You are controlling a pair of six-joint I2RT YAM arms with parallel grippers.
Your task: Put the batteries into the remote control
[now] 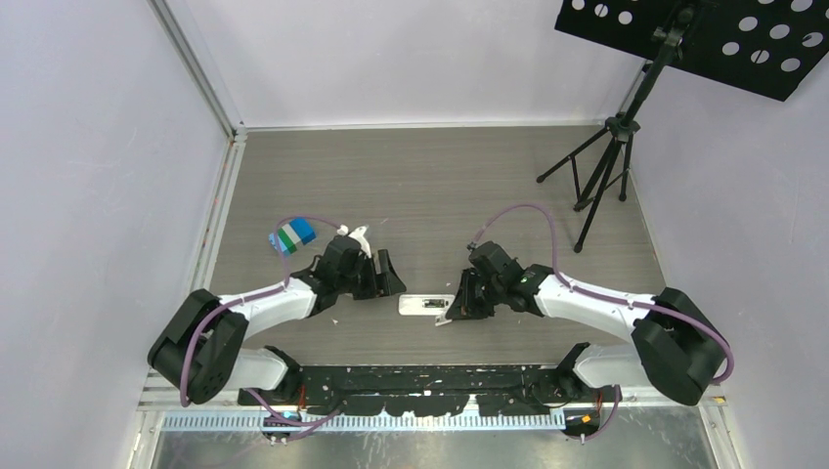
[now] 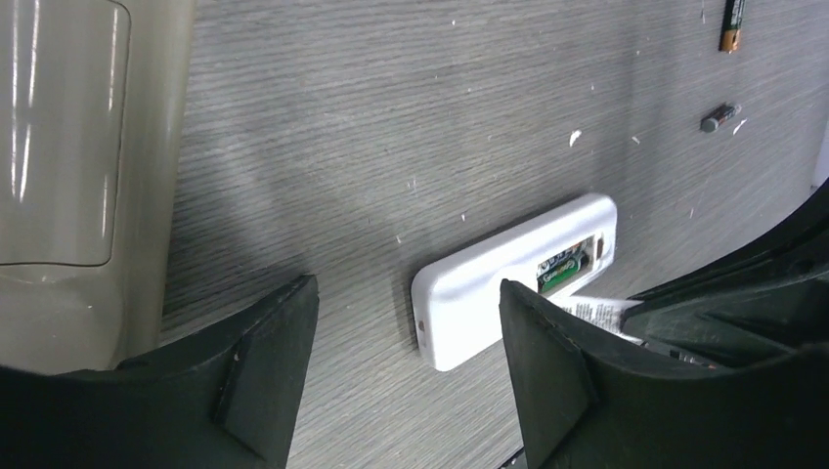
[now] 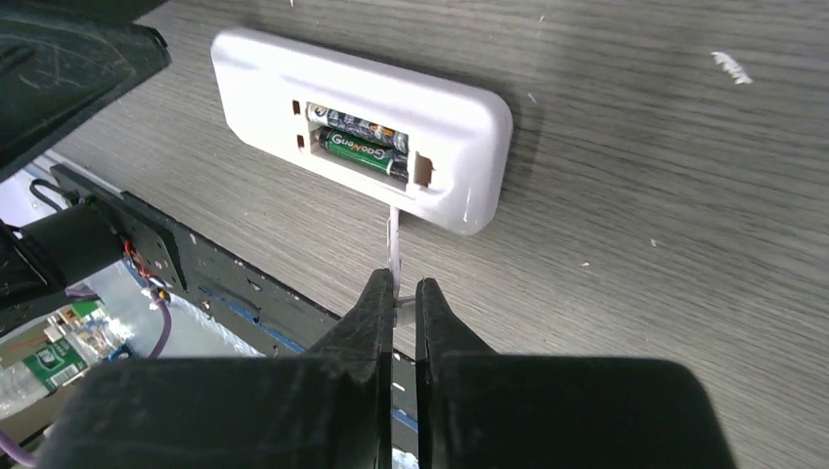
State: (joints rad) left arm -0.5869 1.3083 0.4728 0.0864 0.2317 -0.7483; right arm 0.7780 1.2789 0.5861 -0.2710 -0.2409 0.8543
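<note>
Remote control (image 3: 269, 78): smooth white plastic with a soft sheen, its batteries (image 3: 360, 149) wrapped in glossy dark green and black printed film; slip (image 3: 394, 239): thin, white, paper-like. Table (image 3: 635, 195): matt grey wood-grain laminate, finely ridged, flecked with white crumbs (image 3: 731, 66). Left gripper (image 2: 409, 288) and right gripper (image 3: 403, 283): matt black plastic, faintly rough at the edges; bar (image 2: 59, 147): glossy translucent grey-tan plastic.

Remote (image 3: 264, 78) face-down, batteries (image 3: 364, 147) in recess

Overhead looks down; both close wrist views share remote control (image 2: 469, 288).
</note>
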